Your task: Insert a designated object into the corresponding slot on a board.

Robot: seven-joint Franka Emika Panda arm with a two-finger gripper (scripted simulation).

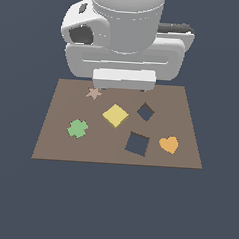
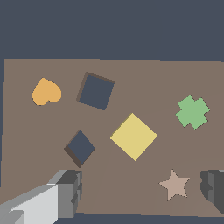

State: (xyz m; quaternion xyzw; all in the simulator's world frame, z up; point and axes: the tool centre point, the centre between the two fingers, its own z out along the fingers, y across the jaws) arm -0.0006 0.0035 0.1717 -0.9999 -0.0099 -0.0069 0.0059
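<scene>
The yellow square block (image 1: 115, 115) lies flat and diamond-oriented on the brown board (image 1: 55, 142), near its middle. It also shows in the wrist view (image 2: 133, 136). The larger dark square slot (image 1: 137, 143) is in the board beside the block, toward the near edge and the exterior view's right; it also shows in the wrist view (image 2: 96, 91). My gripper (image 1: 122, 87) hangs above the board's far edge, apart from the block. In the wrist view the gripper (image 2: 142, 190) is open and empty, its two fingers (image 2: 70, 188) set wide apart.
A smaller dark square cut-out (image 1: 145, 111) sits right of the block. An orange heart (image 1: 168, 144) is right of the larger slot. A green clover (image 1: 77, 128) lies at the left and a tan star (image 1: 94, 93) near the far edge. The arm's white body looms behind the board.
</scene>
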